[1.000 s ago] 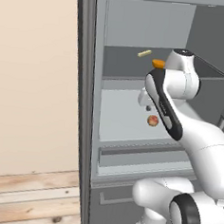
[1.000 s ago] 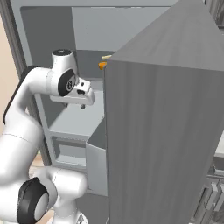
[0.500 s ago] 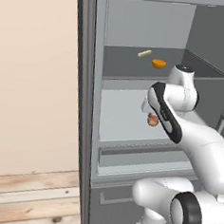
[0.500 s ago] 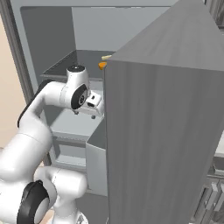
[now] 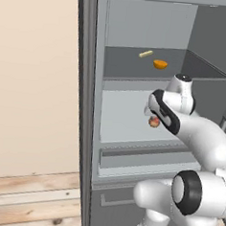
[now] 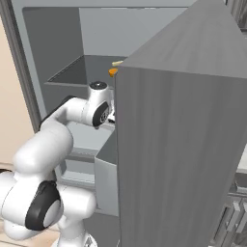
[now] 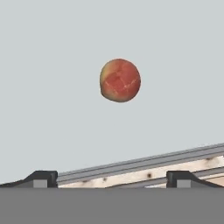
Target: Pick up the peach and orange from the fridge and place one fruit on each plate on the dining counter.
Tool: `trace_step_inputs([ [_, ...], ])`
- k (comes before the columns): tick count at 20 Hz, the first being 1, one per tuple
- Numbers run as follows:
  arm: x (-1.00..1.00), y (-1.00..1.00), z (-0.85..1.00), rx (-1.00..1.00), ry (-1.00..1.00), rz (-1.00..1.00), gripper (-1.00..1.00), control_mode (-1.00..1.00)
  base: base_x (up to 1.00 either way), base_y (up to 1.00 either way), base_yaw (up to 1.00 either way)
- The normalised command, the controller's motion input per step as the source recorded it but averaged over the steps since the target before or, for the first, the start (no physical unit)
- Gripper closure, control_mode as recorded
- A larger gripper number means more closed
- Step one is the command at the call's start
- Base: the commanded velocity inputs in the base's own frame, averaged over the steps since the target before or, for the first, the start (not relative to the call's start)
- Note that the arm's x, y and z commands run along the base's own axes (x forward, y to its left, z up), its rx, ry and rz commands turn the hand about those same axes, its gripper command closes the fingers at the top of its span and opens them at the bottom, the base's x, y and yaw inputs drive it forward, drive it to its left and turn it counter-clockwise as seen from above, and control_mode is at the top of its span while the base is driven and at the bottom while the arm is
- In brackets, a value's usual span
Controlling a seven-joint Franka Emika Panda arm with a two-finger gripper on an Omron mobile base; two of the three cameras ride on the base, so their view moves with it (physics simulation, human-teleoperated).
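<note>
A plain tan wall fills the left side of the left base view. Below it, at the lower left, is a floor of light wooden planks with brown knots. In the hand view a strip of the same wooden floor shows near the bottom. The light is soft and even.

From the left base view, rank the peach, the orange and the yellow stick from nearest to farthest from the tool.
1. Peach: on the middle shelf, right beside the tool, which sits mostly behind the arm.
2. Orange: on the shelf above, toward the back.
3. Yellow stick: same upper shelf, farther back and left of the orange.
</note>
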Motion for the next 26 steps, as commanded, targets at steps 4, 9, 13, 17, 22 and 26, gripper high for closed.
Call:
trace_step_inputs([
  [4, 0.16, -0.05, -0.33, 0.0, -0.01, 0.0, -1.0, -1.0, 0.0, 0.0, 0.0],
  [9, 0.05, -0.06, -0.13, 0.0, 0.0, 0.0, -1.0, -1.0, 0.0, 0.0, 0.0],
  [13, 0.02, -0.14, -0.01, 0.0, 0.0, 0.0, -1.0, -1.0, 0.0, 0.0, 0.0],
  [17, 0.16, -0.15, -0.03, 0.0, 0.0, 0.0, -1.0, -1.0, 0.0, 0.0, 0.0],
  [22, 0.28, -0.12, -0.07, 0.03, 0.0, 0.0, -1.0, -1.0, 0.0, 0.0, 0.0],
  [26, 0.27, -0.05, -0.13, 0.02, 0.0, 0.0, -1.0, -1.0, 0.0, 0.0, 0.0],
])
